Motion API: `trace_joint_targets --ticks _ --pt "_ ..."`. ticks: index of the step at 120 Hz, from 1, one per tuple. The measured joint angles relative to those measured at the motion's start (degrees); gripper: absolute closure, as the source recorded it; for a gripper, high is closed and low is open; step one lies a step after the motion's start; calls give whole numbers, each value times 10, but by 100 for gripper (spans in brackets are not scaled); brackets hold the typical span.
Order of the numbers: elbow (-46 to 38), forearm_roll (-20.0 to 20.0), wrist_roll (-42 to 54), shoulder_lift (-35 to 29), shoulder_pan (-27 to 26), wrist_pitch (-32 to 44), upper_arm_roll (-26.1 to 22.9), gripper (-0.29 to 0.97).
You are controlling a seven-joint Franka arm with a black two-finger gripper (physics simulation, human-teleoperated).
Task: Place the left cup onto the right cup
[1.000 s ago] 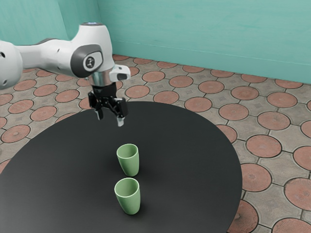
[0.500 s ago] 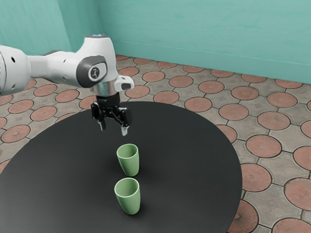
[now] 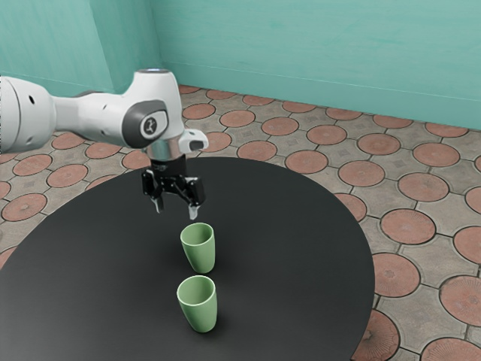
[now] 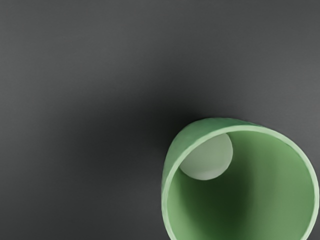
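- The floor of reddish round tiles runs back to a teal wall; both are cut off by the exterior view's edges
- The round black desk carries both cups; its near rim and its rim toward the exterior view's left fall outside the picture, so its full outline cannot be seen
- The same dark desk top shows under the hand in the wrist view, plain and without marks
- The white arm comes in from the exterior view's left; its base and first joints are cut off there
- The far cup, pale green, stands upright on the desk near its middle, mouth up
- In the wrist view this far cup is seen from above, just under the hand; part of its rim is cut off by the frame, and the pale round bottom is half hidden behind the rim's near wall
- The near cup, the same green and also upright, stands just in front of the far one, close but apart from it
- The pincer hangs above the desk, a little toward the exterior view's left of the far cup and above its rim; its fingers stand apart, pointing down, with nothing between them and touching neither cup
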Motion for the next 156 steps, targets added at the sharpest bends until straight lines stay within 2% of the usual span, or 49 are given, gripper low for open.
trace_joint_targets --ticks 156 --pt "-15 -2 -16 43 4 38 9 0"
